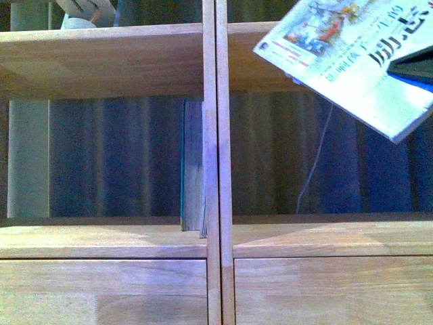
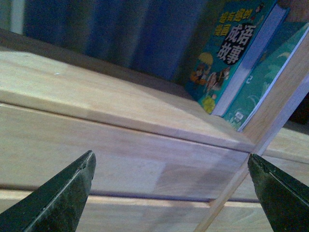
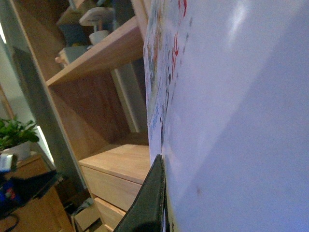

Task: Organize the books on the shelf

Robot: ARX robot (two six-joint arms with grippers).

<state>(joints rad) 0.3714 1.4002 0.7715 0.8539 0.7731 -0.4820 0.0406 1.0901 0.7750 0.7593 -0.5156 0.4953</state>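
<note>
paperback (image 1: pixel 352 61), thin, white-covered with colourful picture, clamped in my right gripper (image 1: pixel 411 68), high on the right, long axis slanting. thicker blue-covered book (image 1: pixel 193 166) stands upright down-left of it against central divider (image 1: pixel 211 135) of light wood shelf (image 1: pixel 101 61). left gripper (image 2: pixel 170 155) spread, empty, nearer that book.

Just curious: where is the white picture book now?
Front view, upper right: the white picture book hangs tilted in the right gripper, before the right compartment of the shelf.

Two books (image 1: pixel 193 169) stand upright in the left compartment of the shelf (image 1: pixel 101 61) — hard against the central divider (image 1: pixel 215 284). Paperback (image 1: pixel 352 61) hangs tilted, up right, before the right compartment; drawer fronts (image 1: pixel 101 291) sit below both.
</note>
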